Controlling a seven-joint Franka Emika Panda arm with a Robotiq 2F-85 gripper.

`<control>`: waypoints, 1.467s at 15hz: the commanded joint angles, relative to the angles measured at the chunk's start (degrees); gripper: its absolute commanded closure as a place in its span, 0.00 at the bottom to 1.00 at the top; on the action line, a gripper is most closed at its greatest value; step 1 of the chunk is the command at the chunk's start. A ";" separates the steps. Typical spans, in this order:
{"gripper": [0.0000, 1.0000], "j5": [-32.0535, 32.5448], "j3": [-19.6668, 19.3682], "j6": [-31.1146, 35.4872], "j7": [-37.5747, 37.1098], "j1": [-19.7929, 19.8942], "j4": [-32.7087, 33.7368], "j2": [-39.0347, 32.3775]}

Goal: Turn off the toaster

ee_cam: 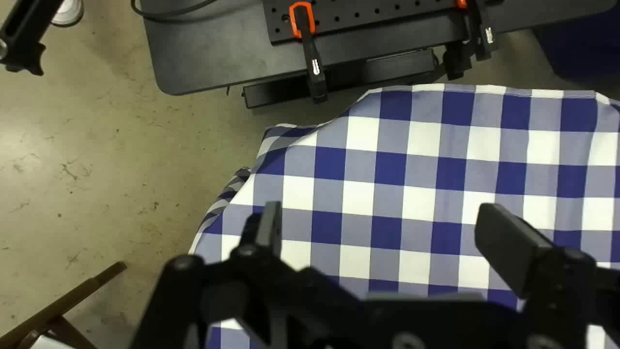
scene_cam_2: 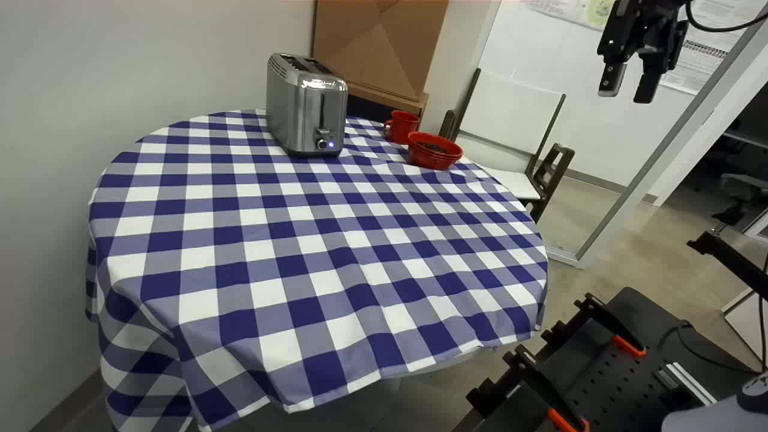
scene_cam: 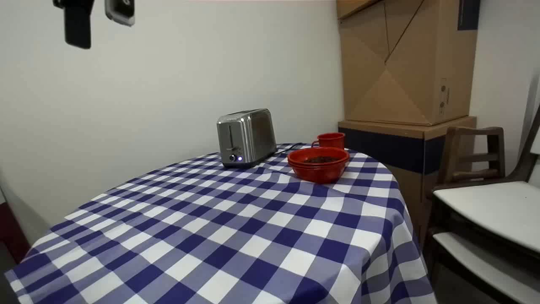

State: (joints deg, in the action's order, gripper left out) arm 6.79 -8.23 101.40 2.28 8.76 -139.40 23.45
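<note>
The silver toaster (scene_cam: 259, 135) stands upright at the far side of the table in both exterior views (scene_cam_2: 285, 111). Its end panel faces the cameras, with a vertical slot, a lever (scene_cam: 232, 148) low in the slot, and a knob (scene_cam_2: 321, 144) beside a lit blue-white light (scene_cam: 239, 158). My gripper (scene_cam_2: 629, 93) is open and empty, high above and well apart from the toaster. Its fingertips also show at the top left in an exterior view (scene_cam: 100, 33). In the wrist view the open fingers (ee_cam: 380, 213) are over the checkered cloth. The toaster is out of that view.
A stacked red bowl (scene_cam: 319, 171) with dark contents and a red mug (scene_cam: 331, 141) stand near the toaster. The table has a blue-white checkered cloth (scene_cam_2: 312, 240). A wall, cardboard boxes (scene_cam: 386, 71) and chairs (scene_cam: 489, 202) surround it. A black base with clamps (ee_cam: 218, 53) adjoins the table.
</note>
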 commanded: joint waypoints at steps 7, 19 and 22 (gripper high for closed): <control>0.00 0.12 0.10 0.69 -0.37 -0.07 0.12 -0.31; 0.00 -8.25 0.80 21.46 -4.14 -1.94 16.62 -24.58; 0.00 -8.78 1.56 21.52 -4.62 -2.29 24.94 -33.30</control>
State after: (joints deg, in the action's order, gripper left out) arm -0.45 -7.25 123.34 -1.20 6.96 -124.19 -0.32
